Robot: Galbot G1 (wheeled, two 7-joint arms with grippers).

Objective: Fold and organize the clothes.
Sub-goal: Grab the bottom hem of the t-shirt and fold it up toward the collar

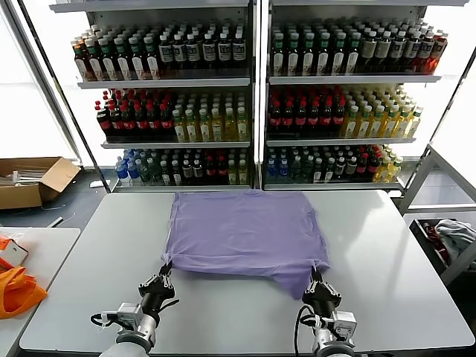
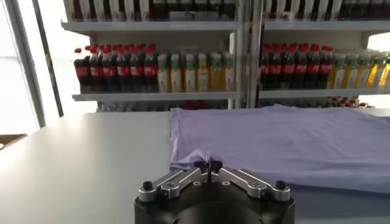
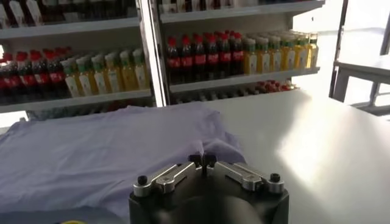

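Note:
The clothes are one lavender T-shirt, partly folded in the middle of the white table, its near edge lifted off the table by both grippers. My left gripper is shut on the shirt's near left corner. My right gripper is shut on the near right corner, where the cloth hangs in a point. In both wrist views the fingertips are pressed together with a ridge of purple cloth pinched between them. No print or label shows on the side facing up.
Shelves of bottled drinks stand behind the table. An orange bag lies on a side table at the left, a cardboard box on the floor beyond it. A bin with grey-white fabric sits to the right.

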